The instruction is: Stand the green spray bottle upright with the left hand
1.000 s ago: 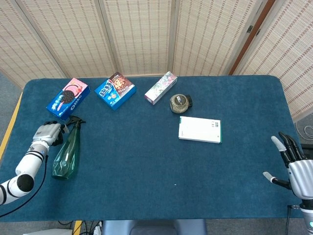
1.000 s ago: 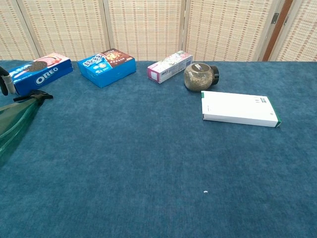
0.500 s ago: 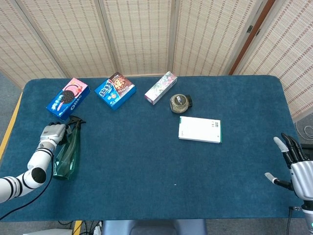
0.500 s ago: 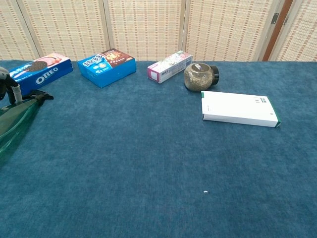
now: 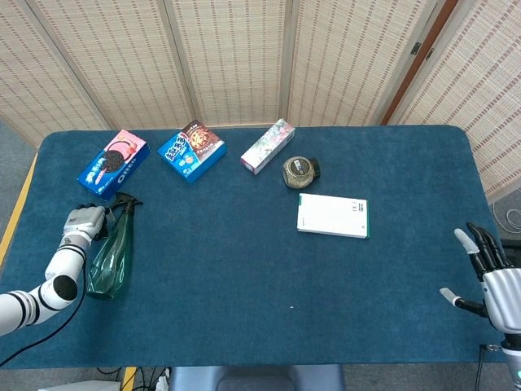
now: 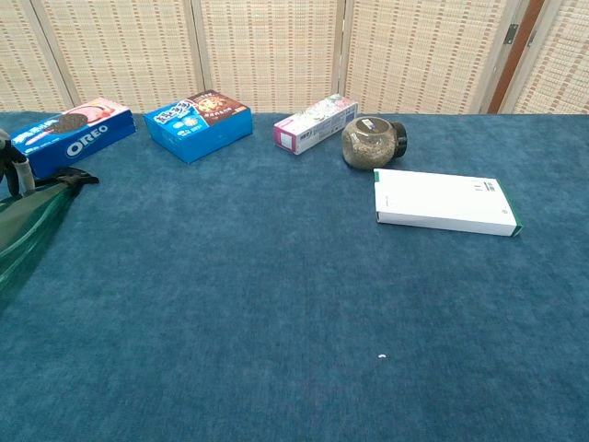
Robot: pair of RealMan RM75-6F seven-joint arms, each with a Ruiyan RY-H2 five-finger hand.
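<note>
The green spray bottle point(image 5: 109, 251) lies on its side near the table's left edge, its black nozzle point(image 5: 126, 200) pointing to the back. In the chest view only its upper part point(image 6: 26, 230) shows at the left border. My left hand point(image 5: 82, 221) sits right beside the bottle's neck, its fingers point(image 6: 16, 170) against the neck; whether they close around it is hidden. My right hand point(image 5: 490, 275) hovers off the table's front right corner, fingers spread, holding nothing.
Along the back stand an Oreo box point(image 5: 113, 163), a blue snack box point(image 5: 191, 151) and a long floral box point(image 5: 267, 146). A brown jar point(image 5: 299, 172) lies beside a flat white box point(image 5: 332, 215). The Oreo box is just behind the nozzle.
My left forearm has swung in towards the bottle and the hand has settled slightly lower at the neck. The bottle still lies flat. The right hand has barely shifted.
</note>
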